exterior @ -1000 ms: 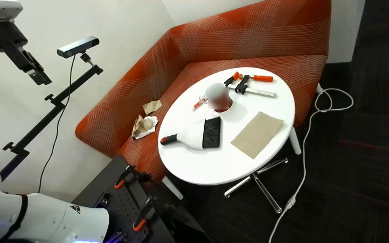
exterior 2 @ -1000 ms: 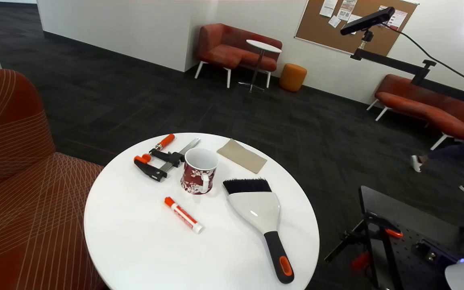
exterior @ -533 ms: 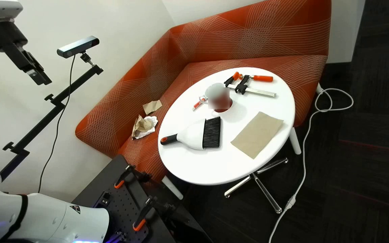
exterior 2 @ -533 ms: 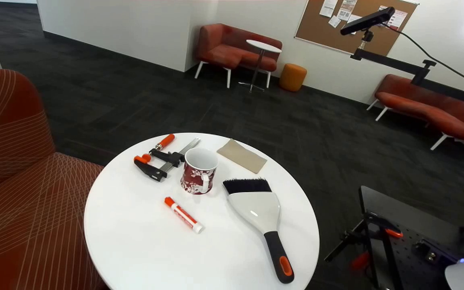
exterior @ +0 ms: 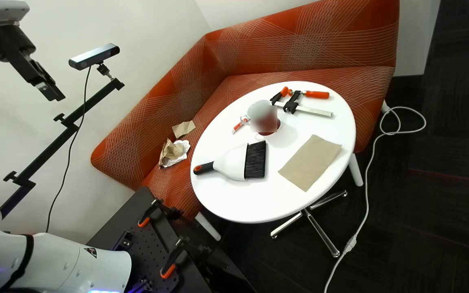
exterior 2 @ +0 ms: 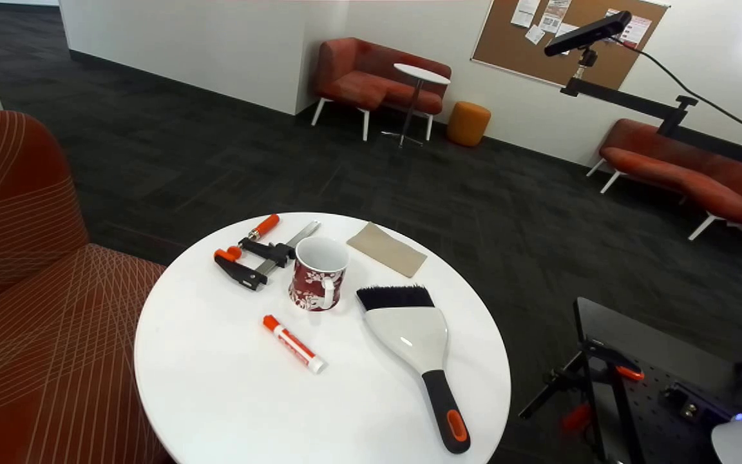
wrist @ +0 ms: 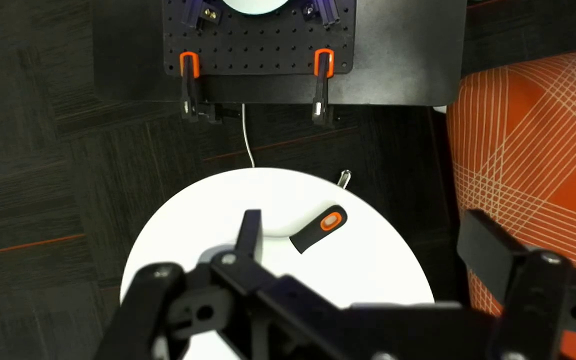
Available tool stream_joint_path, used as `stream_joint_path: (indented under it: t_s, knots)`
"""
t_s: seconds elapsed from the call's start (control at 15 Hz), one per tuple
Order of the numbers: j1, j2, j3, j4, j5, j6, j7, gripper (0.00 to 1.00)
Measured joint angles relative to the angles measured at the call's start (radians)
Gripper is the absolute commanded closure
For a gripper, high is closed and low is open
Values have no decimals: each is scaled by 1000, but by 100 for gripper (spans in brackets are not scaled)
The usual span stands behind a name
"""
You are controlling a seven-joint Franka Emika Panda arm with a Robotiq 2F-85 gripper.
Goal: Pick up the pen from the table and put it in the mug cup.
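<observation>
Closest to the lens, across the lower half of the wrist view, the gripper (wrist: pixel 366 240) has its jaws spread wide, holding nothing. So no part of the task looks done; grasping, lifting, carrying and letting go all seem left. Past the jaws, mid-frame, lie the table (wrist: pixel 183 225) and a black brush handle (wrist: pixel 318 230). The pen (exterior 2: pixel 294 344), a red-and-white marker seen in an exterior view, rests flat on the table, left of and below the frame's centre. The wrist view does not show it. It is well apart from the jaws: in an exterior view the fingertips (exterior: pixel 56 95) hang at the upper left, while it lies near the middle of the frame. Farther back, near the pen but not touching it, the mug (exterior 2: pixel 318 277) stands upright. Behind that come a clamp (exterior 2: pixel 275 253) and, to the right, a tan pad (exterior 2: pixel 387 250).
</observation>
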Motion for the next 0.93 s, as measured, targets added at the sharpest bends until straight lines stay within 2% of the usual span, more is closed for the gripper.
stream_joint_path:
  t_s: [0.33,0.67,0.93]
  knots:
    - [-4,79,-14,-1,-45,134,-1,0]
    - [-7,238,-42,-2,-102,373,0,0]
    - [-14,381,-97,-2,-146,573,0,0]
